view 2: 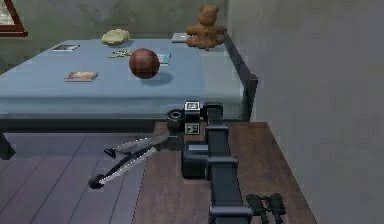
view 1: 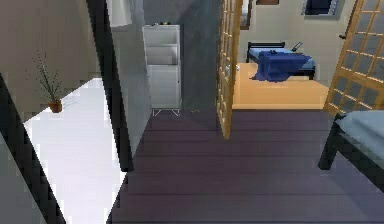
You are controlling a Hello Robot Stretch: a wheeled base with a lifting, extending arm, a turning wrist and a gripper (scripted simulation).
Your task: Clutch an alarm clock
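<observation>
The end effector (view 2: 101, 168) hangs low over bare dark floor beside the bed (view 2: 60, 100) and holds nothing. On the bed lie 1 red-brown ball (view 2: 145, 63), a teddy bear (view 2: 207, 25), a pale yellow lump (view 2: 117, 36) and small flat items (view 2: 82, 76). Which of these, if any, is the alarm clock cannot be told.

A brown teddy bear (view 2: 206, 25) sits at the pale-blue bed's (view 2: 60, 100) far right corner. A dark-red ball (view 2: 144, 63) lies mid-bed.
</observation>
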